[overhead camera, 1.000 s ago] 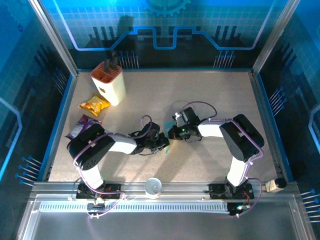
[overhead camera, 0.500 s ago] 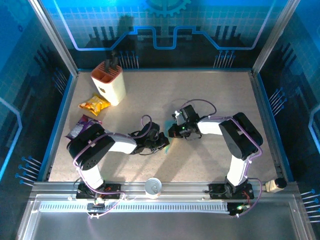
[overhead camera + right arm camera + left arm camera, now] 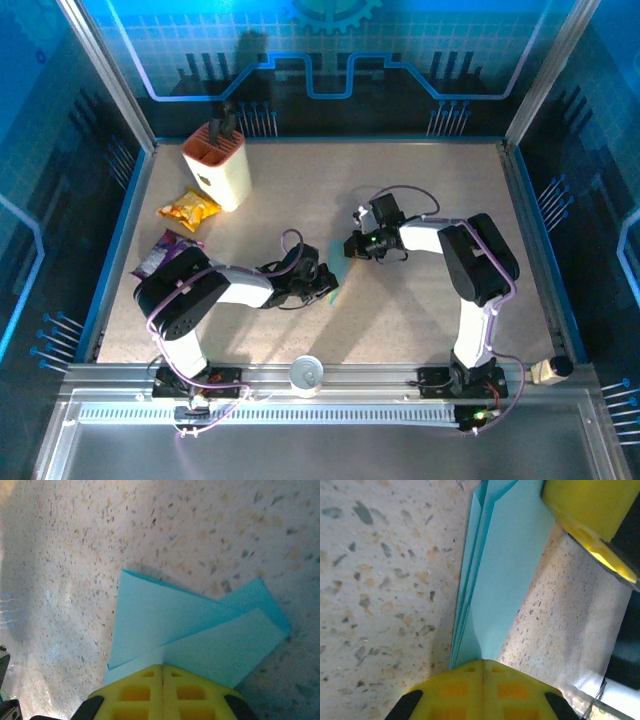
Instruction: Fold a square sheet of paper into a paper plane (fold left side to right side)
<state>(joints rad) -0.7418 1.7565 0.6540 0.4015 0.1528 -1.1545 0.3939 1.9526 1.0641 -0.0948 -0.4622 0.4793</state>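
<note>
Top view, paper: we only get a sliver of the light-blue paper, near the middle of the table, right between the two grippers.
Top view, left gripper: the left gripper sits at the paper's 7 o'clock, tip right up against it.
Top view, right gripper: the right gripper is at the paper's 1 o'clock, just beside it. It's too small here for us to call contact.
Top view, other stuff: the cream knife block is in the table's 10 o'clock corner. The yellow snack packet and the purple snack packet trail off toward its 7 o'clock, all well apart from the paper.
Left wrist, pincer: the left fingers are pressed together with no gap. The paper runs in under the tips, and we can't tell whether it's pinched or just pressed.
Left wrist, paper: it's a long folded strip with layers stacked along its 9 o'clock edge, running from 6 up to 1 o'clock. There the right gripper's finger overlaps it.
Right wrist, pincer: the right fingers are closed tight too, with the paper's edge under the tips. Same deal, we can't tell if it's actually gripped.
Right wrist, paper: two overlapping flaps fan out toward 11 and 3 o'clock, lying on the speckled table.
</note>
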